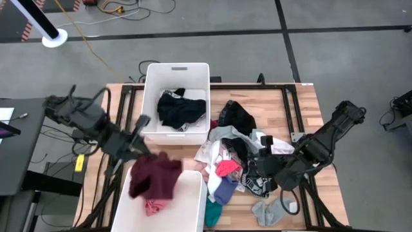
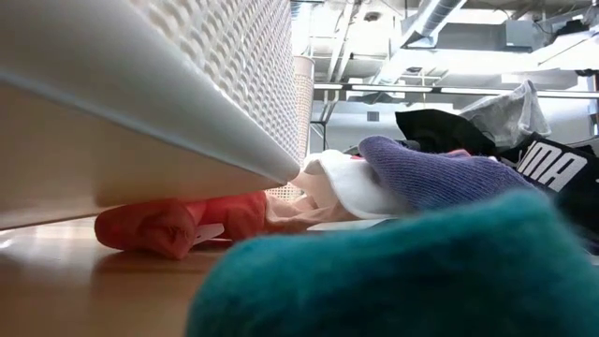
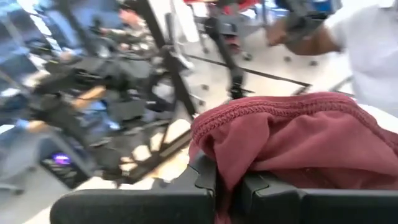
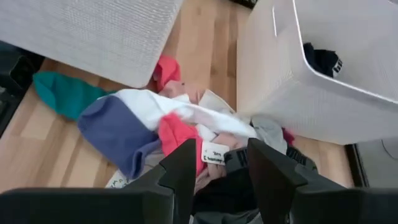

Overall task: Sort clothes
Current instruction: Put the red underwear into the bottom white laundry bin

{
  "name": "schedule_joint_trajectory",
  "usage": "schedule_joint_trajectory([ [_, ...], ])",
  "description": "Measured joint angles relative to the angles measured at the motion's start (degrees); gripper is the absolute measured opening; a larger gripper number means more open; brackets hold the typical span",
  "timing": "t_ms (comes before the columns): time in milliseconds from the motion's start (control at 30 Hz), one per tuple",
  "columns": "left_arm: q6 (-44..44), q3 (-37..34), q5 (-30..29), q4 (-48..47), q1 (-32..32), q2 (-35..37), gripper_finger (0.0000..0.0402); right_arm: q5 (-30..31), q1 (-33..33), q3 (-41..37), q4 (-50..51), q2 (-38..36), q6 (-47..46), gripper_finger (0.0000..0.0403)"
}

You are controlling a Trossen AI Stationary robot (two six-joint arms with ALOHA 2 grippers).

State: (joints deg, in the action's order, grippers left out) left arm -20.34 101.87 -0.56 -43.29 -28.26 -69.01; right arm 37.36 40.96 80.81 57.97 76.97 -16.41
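A wooden table (image 1: 302,116) seen from above carries two white bins and a heap of small clothes. The left gripper (image 1: 143,149) is clenched on a maroon garment (image 1: 155,176), which hangs over the near bin (image 1: 193,200) at the table's front-left corner. In the left wrist view the maroon cloth (image 3: 292,140) bunches between the dark fingers (image 3: 202,177). A pink piece (image 1: 153,206) lies inside that near bin.

The far bin (image 1: 154,90) stands at the table's back edge, left of centre, and holds black clothing (image 1: 181,109).

The right gripper (image 1: 254,164) hovers over the pile of clothes (image 1: 232,161) in the middle of the table, its fingers (image 4: 180,171) parted and empty above a white, blue and pink tangle. A teal garment (image 1: 213,212) lies at the front edge beside the near bin, and a grey sock (image 1: 267,209) lies near the front edge, right of the pile. A separate black garment (image 1: 237,116) lies just behind the pile.
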Motion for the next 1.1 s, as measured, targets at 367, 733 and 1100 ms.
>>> schedule_joint_trajectory([
  [367, 7.80, -0.04, -0.55, -8.09, -7.40, -5.92, 0.0008, 0.09, 0.36, -4.46, -2.08, -0.05, -5.76, 0.0159],
  [733, 11.12, -0.05, -2.07, -19.28, -6.54, -16.49, 0.0009, 0.04, 2.14, -7.28, -4.28, -0.05, -7.78, 0.0159],
  [1100, 14.40, -0.02, -3.86, -28.11, -5.36, -24.60, 0.0009, 0.05, 5.77, -7.27, -4.52, -0.07, -10.92, 0.0159],
])
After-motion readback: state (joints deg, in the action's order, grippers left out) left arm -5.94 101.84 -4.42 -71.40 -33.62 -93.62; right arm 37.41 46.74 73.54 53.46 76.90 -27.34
